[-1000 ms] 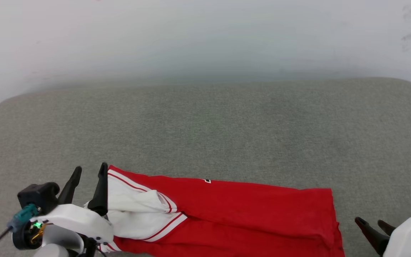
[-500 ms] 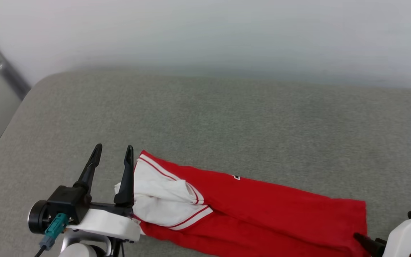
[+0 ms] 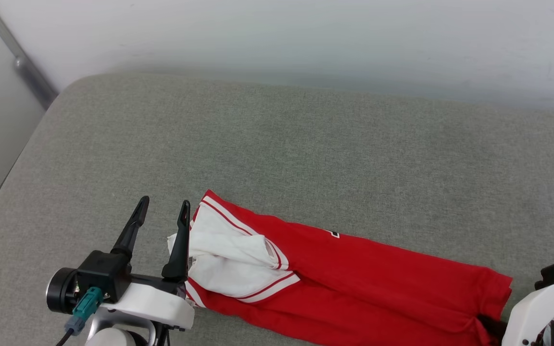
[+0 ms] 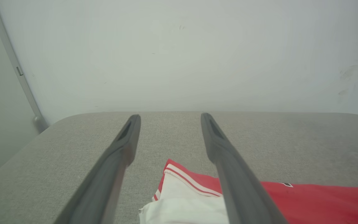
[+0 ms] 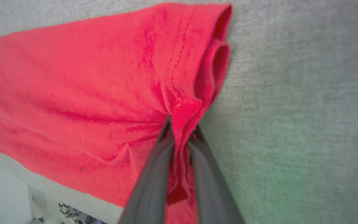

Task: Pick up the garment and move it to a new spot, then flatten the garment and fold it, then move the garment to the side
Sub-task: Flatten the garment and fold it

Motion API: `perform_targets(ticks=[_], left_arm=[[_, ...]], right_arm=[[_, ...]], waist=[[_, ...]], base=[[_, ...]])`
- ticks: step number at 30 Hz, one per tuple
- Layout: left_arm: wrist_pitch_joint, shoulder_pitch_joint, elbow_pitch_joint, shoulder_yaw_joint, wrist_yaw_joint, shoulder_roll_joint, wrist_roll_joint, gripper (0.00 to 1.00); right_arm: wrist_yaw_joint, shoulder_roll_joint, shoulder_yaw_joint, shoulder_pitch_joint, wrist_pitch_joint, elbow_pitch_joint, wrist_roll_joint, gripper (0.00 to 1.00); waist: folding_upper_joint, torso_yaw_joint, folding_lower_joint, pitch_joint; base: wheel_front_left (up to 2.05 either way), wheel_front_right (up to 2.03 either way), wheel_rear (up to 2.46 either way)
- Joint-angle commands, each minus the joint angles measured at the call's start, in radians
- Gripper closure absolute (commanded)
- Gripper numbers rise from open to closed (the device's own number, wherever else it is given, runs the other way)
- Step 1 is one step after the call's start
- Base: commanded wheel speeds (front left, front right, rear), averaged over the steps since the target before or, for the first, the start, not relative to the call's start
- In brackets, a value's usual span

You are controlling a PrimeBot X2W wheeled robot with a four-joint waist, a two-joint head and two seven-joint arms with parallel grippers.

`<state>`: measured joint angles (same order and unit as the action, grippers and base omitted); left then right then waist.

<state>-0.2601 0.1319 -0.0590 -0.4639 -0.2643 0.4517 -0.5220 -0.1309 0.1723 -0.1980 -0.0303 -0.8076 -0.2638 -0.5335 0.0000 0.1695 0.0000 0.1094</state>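
The garment (image 3: 363, 274) lies as a long folded red strip near the front of the grey cushion, its white sleeves (image 3: 229, 259) bunched at the left end. My left gripper (image 3: 165, 203) is open just left of the sleeve end, its right finger well above the white cloth. In the left wrist view the open fingers (image 4: 169, 115) point level, with the garment's striped sleeve (image 4: 188, 189) below and beyond them. My right gripper (image 5: 182, 123) is shut on a pinched fold of the garment (image 5: 89, 84) near the red hem. In the head view the right gripper (image 3: 490, 323) sits at the garment's right end, mostly hidden.
The grey cushion (image 3: 306, 144) stretches wide behind the garment, up to a white wall (image 3: 282, 33). Its left edge (image 3: 22, 158) drops beside a grey metal rail (image 3: 27, 67). The front edge and floor show in the right wrist view (image 5: 8, 186).
The head camera has turned left. My right gripper moved onto the garment's right end and closed on a fold of the red hem. The left gripper stayed open by the sleeve.
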Motion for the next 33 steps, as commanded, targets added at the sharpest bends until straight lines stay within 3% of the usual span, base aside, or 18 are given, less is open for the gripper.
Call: perform_targets(ticks=[1,10,17,22,25,29,33], left_arm=[[-0.006,0.001,0.004,0.002,-0.002,0.001,0.005,0.00],[0.008,-0.023,0.017,-0.006,-0.017,0.017,0.013,0.00],[0.008,-0.038,0.008,-0.006,-0.026,0.021,0.012,0.00],[0.005,-0.041,0.007,-0.001,-0.030,0.021,0.009,0.00],[0.004,-0.040,0.010,-0.001,-0.028,0.021,0.008,0.00],[0.003,-0.034,0.012,-0.003,-0.025,0.019,0.008,0.00],[0.006,-0.028,0.015,-0.013,-0.019,0.015,0.007,0.00]], right_arm=[[0.000,-0.019,0.037,0.013,0.001,-0.031,-0.006,1.00],[0.001,0.075,0.036,-0.018,0.030,0.053,-0.036,1.00],[0.001,0.112,-0.110,-0.012,0.016,0.054,-0.002,1.00],[0.000,0.081,-0.251,-0.030,-0.002,0.079,0.013,1.00],[0.000,0.027,-0.306,-0.049,-0.033,0.107,-0.015,1.00],[0.000,-0.084,-0.359,-0.102,-0.122,0.140,-0.173,1.00],[0.000,-0.122,-0.360,-0.135,-0.243,0.127,-0.359,1.00]], waist=[[0.0000,-0.008,0.0000,-0.006],[0.0000,-0.053,0.0000,-0.051],[0.0000,-0.097,0.0000,-0.056],[0.0000,-0.125,0.0000,-0.049],[0.0000,-0.136,0.0000,-0.047],[0.0000,-0.141,0.0000,-0.047],[0.0000,-0.133,0.0000,-0.050]], base=[[0.00,0.00,0.00],[0.00,0.00,0.00],[0.00,0.00,0.00],[0.00,0.00,0.00],[0.00,0.00,0.00],[0.00,0.00,0.00],[0.00,0.00,0.00]])
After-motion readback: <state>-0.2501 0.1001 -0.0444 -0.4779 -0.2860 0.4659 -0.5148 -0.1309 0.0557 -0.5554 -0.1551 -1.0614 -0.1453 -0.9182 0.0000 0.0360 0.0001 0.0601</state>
